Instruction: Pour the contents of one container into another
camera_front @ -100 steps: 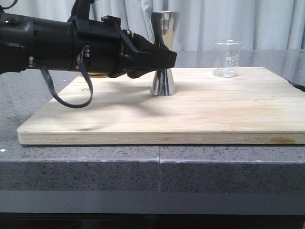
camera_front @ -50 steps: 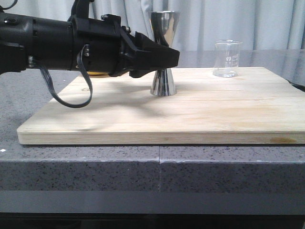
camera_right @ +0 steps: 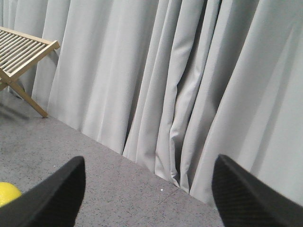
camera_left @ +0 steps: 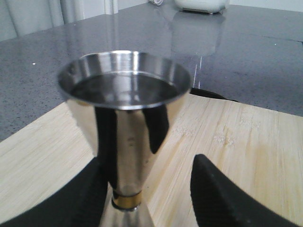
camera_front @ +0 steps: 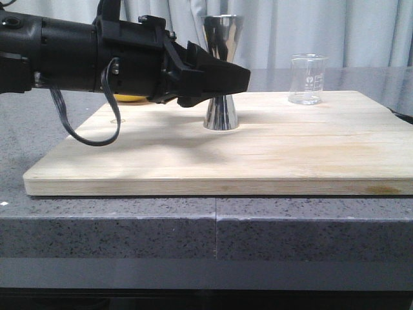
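My left claw (camera_left: pixel 147 198) is spread apart, with one black finger (camera_left: pixel 222 198) on each side of the jigger (camera_left: pixel 125 132); the thin gold band at its waist sits right between them, low in my wrist view; I cannot tell if the fingers touch the steel yet, since their lower parts are cut off at the edge of that picture. From the front, my left claw (camera_front: pixel 226 81) covers the middle of the jigger (camera_front: pixel 221 113), so only the top cup and the bottom cone peek out; the jigger stands upright on the wooden board (camera_front: pixel 258 155).

The beaker (camera_front: pixel 307 79) stands upright too, near the far edge of the board, well apart from my left claw and off to the right of the jigger; it is clear glass, so I cannot make out if anything is inside.

My right claw (camera_right: pixel 147 198) is spread wide with nothing between its fingers; it faces grey curtains (camera_right: pixel 189 85); a bit of something yellow (camera_right: pixel 8 193) shows at the edge, mostly cut off.
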You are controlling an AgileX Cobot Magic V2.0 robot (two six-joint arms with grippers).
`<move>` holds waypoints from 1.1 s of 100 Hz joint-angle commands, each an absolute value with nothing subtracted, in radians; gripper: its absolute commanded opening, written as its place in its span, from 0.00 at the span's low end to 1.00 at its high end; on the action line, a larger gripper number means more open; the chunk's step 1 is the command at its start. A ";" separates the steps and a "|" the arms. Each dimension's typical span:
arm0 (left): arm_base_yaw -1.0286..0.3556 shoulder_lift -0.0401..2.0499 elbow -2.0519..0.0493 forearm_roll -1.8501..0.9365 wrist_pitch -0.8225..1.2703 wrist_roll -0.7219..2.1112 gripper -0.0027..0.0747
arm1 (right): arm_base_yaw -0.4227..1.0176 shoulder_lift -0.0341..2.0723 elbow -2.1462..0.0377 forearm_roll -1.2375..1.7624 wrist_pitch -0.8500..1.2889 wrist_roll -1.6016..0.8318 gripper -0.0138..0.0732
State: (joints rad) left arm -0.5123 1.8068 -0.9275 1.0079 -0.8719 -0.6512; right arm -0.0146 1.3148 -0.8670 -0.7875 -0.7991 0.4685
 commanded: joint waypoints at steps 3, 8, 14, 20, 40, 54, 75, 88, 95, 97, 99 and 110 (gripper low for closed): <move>-0.513 1.749 -0.950 0.979 -0.911 -0.658 0.51 | -0.021 1.282 -0.893 -0.752 -0.850 0.470 0.74; -0.513 1.749 -0.950 0.979 -0.902 -0.658 0.51 | -0.021 1.282 -0.893 -0.752 -0.850 0.470 0.74; -0.513 1.749 -0.950 0.979 -0.895 -0.658 0.51 | -0.021 1.282 -0.893 -0.752 -0.850 0.470 0.74; -0.506 1.749 -0.950 0.984 -0.896 -0.658 0.51 | -0.021 1.282 -0.893 -0.752 -0.850 0.470 0.74; -0.480 1.749 -0.950 0.984 -0.900 -0.658 0.51 | -0.021 1.282 -0.893 -0.752 -0.850 0.470 0.74; -0.473 1.749 -0.950 0.988 -0.902 -0.658 0.51 | -0.021 1.282 -0.893 -0.752 -0.846 0.470 0.74; -0.473 1.749 -0.950 1.014 -0.902 -0.684 0.51 | -0.021 1.282 -0.893 -0.752 -0.838 0.470 0.74; -0.473 1.747 -0.950 1.023 -0.902 -0.687 0.51 | -0.021 1.282 -0.893 -0.752 -0.840 0.470 0.74; -0.473 1.739 -0.950 1.026 -0.902 -0.698 0.51 | -0.021 1.282 -0.893 -0.752 -0.838 0.470 0.74; -0.473 1.737 -0.950 1.028 -0.900 -0.703 0.51 | -0.021 1.282 -0.893 -0.752 -0.838 0.470 0.74; -0.473 1.735 -0.950 1.031 -0.900 -0.703 0.51 | -0.021 1.282 -0.893 -0.752 -0.836 0.470 0.74; -0.468 1.714 -0.950 1.057 -0.895 -0.711 0.51 | -0.021 1.282 -0.893 -0.752 -0.836 0.470 0.74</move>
State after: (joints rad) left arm -0.4738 1.7811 -0.9275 1.0730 -0.8448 -0.6904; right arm -0.0146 1.3148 -0.8670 -0.7875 -0.7869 0.4702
